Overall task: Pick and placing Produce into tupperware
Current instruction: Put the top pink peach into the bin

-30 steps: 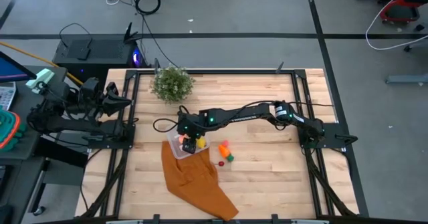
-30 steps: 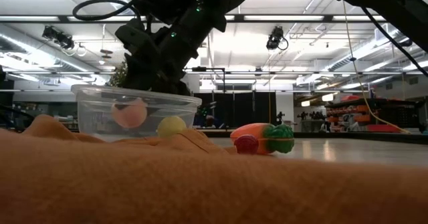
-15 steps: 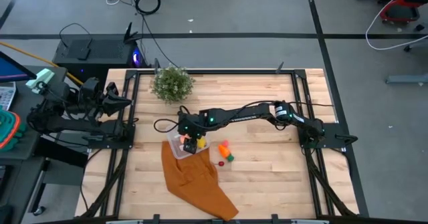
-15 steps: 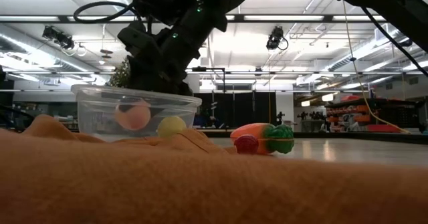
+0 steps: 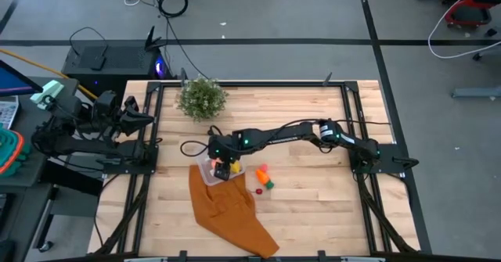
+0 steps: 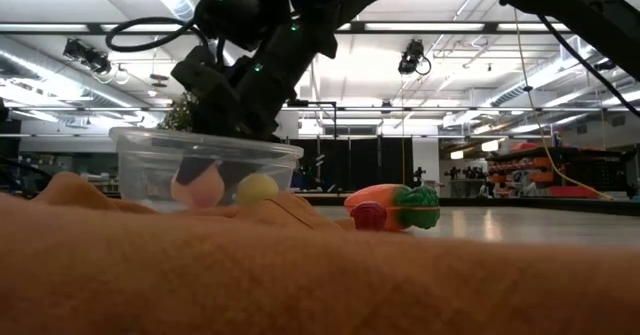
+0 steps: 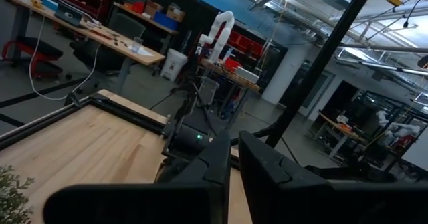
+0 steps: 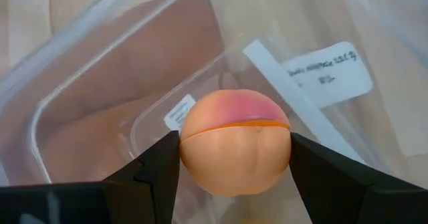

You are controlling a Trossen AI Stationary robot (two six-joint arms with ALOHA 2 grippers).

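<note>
The clear tupperware (image 5: 204,171) sits on the far end of a rust-orange cloth (image 5: 231,211). My right gripper (image 5: 221,168) reaches down into it, shut on a peach-pink round fruit (image 8: 235,140). A yellow lemon (image 6: 257,187) lies inside the box beside it. On the bare wood to the right lie a carrot with a green tip (image 6: 395,205) and a small red piece (image 6: 367,215). My left gripper (image 7: 231,167) is shut with nothing in it, parked level above the table's left edge (image 5: 129,115). My right gripper pinches the peach-pink fruit at its two opposite sides (image 8: 186,150), one finger (image 8: 150,174) on each. The fingers slant down from the table's right side. The fruit is inside the tupperware's walls (image 6: 197,187); the cloth hides whether it touches the floor.
A bushy potted plant (image 5: 201,98) stands at the far edge, left of centre. The cloth runs from the box toward the near edge. A black frame rails in the table (image 5: 344,105). Bare wood lies open on the right half.
My right gripper has sunk a little, and the peach-pink fruit has gone lower inside the tupperware, still pinched between the fingers. The lemon, carrot and box stay where they were.
</note>
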